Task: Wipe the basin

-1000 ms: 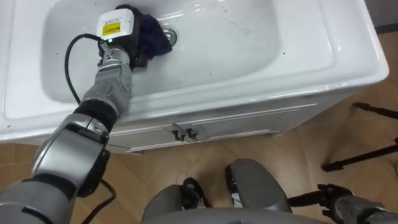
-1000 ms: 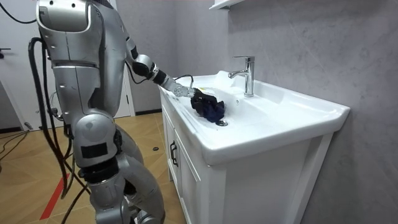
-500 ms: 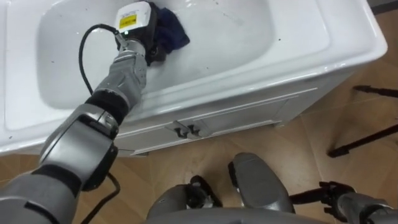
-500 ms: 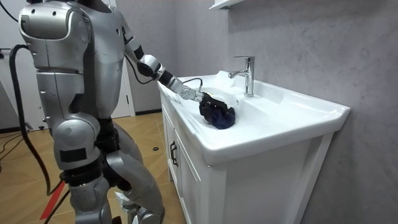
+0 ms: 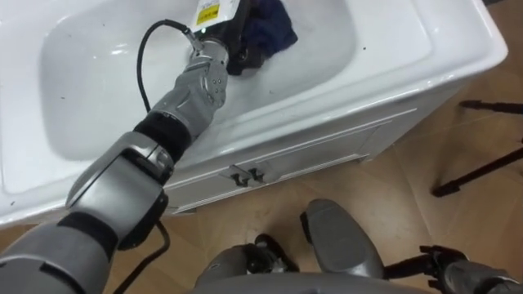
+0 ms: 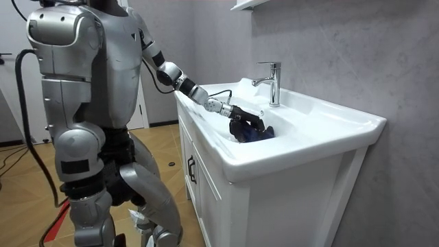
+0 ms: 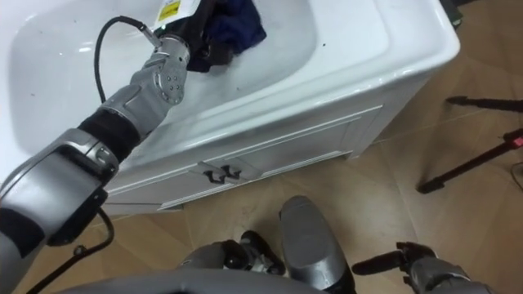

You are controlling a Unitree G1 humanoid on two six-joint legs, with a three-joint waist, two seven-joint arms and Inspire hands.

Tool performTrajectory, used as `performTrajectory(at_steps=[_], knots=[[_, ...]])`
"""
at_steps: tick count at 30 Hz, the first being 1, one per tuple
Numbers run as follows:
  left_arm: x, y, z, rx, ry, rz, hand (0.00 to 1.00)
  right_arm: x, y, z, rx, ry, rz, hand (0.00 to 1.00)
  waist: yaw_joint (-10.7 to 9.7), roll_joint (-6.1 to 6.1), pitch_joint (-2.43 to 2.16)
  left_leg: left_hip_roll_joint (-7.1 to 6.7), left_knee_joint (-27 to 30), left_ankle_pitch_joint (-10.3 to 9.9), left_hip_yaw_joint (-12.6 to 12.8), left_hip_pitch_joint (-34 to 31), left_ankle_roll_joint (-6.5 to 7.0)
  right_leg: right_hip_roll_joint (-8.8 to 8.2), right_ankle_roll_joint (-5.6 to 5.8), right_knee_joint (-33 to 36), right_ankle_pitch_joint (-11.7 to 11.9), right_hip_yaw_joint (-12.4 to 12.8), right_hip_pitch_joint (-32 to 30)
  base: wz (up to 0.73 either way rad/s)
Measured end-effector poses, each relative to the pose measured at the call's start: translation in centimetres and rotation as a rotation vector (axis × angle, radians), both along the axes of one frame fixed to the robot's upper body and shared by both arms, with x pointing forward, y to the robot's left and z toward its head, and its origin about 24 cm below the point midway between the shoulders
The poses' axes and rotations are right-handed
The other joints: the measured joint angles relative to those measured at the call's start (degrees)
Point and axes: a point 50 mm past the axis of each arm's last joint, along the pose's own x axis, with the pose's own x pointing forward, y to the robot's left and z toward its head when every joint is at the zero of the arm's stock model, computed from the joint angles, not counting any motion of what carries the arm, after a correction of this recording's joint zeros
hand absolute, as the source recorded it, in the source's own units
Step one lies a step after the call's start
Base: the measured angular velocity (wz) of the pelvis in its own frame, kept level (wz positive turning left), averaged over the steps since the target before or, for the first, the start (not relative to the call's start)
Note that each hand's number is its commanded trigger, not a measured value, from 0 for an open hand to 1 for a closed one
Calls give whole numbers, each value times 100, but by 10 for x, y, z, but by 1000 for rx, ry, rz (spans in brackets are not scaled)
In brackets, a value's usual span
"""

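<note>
1. Basin [image 5: 384,57] was reached into by the left hand [image 5: 231,37].
2. Dark blue cloth [image 5: 271,23] was clutched in its curled fingers, bunched just beyond the hand on the basin's bottom.

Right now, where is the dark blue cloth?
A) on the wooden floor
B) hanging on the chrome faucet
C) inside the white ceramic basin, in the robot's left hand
C: the dark blue cloth lies bunched inside the white ceramic basin, with the left hand curled on it.
</note>
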Motion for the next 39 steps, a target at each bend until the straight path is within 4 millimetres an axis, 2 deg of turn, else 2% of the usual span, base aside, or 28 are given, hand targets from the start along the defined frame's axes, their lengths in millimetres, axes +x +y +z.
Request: performTrajectory(at_steps=[6, 12, 15, 19, 28, 39], knots=[[1, -6, 9, -33, -36, -18, 100, -11, -3, -1, -3, 19, -8, 0, -69, 76, -42, 2, 54, -103, 99, 49, 40, 7, 63, 28, -32, 101, 48, -8], [1, -8, 10, -72, -33, -25, 100, -11, -4, 0, 7, 18, -8, 0, -134, 40, -7, 9, 41, -170, 194, 219, 48, 32, 105, 15, -56, 204, 160, -10], [2, -9, 12, -128, -25, -28, 100, -13, -5, 0, 8, 17, -16, 0, -134, 69, -27, 11, 41, -179, 203, 237, 47, 35, 108, 8, -57, 208, 160, -1], [5, -13, 20, -164, -37, -43, 100, -16, -9, 1, 0, 17, -30, 0, -134, 80, -31, 13, 41, -179, 206, 240, 47, 34, 107, 6, -57, 203, 195, 0], [8, -17, 31, -199, -74, -74, 100, -16, -10, 2, -7, 10, -28, 0, -129, 94, -27, 14, 49, -178, 180, 246, 47, 28, 108, 6, -59, 170, 217, 0], [8, -17, 35, -210, -100, -92, 100, -17, -11, 2, -22, 12, -32, 0, -126, 69, -13, 16, 96, -179, 186, 248, 47, 28, 109, 8, -60, 169, 220, 0]])
